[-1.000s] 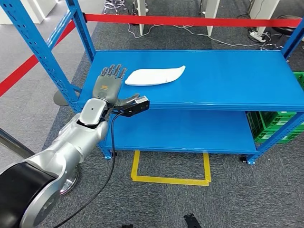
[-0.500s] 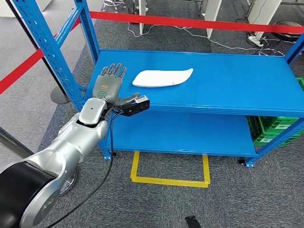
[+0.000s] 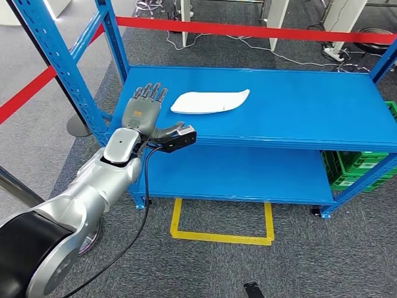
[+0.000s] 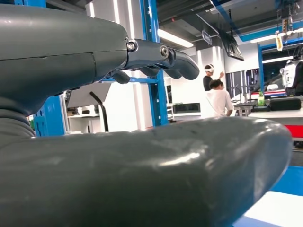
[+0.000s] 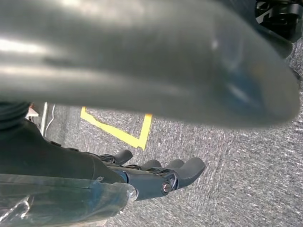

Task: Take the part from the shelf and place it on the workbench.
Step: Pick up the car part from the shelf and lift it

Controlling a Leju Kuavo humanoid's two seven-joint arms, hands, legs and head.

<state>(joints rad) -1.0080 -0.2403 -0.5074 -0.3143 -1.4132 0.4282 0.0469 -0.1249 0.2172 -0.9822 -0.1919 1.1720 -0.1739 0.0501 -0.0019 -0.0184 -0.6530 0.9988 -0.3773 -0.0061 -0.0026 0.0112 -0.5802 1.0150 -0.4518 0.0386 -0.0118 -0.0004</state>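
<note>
Now the flat white leaf-shaped part (image 3: pixel 209 101) lies on the blue metal shelf (image 3: pixel 299 112), just beside the empty left hand (image 3: pixel 142 112); its fingers (image 3: pixel 151 92), spread flat, should slide sideways, then close on the near end.

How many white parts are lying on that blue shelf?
1: a long white part lies on the blue shelf's top level, just beyond the left hand. The lower level is partly hidden.

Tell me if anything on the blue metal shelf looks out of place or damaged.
Nothing stands out. The flat white curved part lies whole on the top deck of the blue metal shelf, angled slightly to the shelf's front edge, and the left hand hovers open beside it without touching it.
</note>
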